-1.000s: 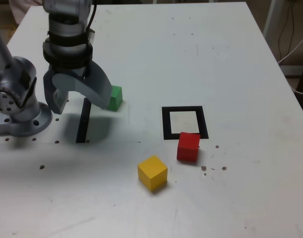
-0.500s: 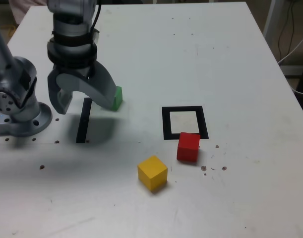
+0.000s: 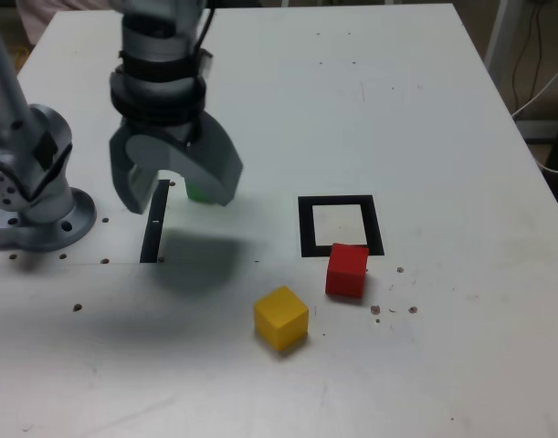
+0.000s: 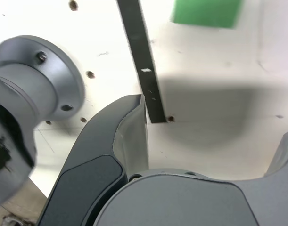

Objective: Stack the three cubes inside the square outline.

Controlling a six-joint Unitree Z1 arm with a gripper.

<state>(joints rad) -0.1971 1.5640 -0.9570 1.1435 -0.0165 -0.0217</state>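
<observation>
Since a second ago my gripper (image 3: 175, 194) has swung toward the exterior view's right and now hides most of the green cube (image 3: 194, 192), which sat clear beside the finger before. Nearest the camera, the yellow cube (image 3: 280, 317) lies alone on the white table (image 3: 443, 137), turned corner-on. Just behind it the red cube (image 3: 347, 269) rests against the near edge of the square outline (image 3: 341, 225), overlapping the black border but not inside the white centre, so nothing is placed yet. Farther back the claw hangs spread wide and empty, fingers down, over the thin black strip (image 3: 154, 224). I judge I'm lining up on green; the wrist view shows the cube ahead of the jaws, not yet between them.
</observation>
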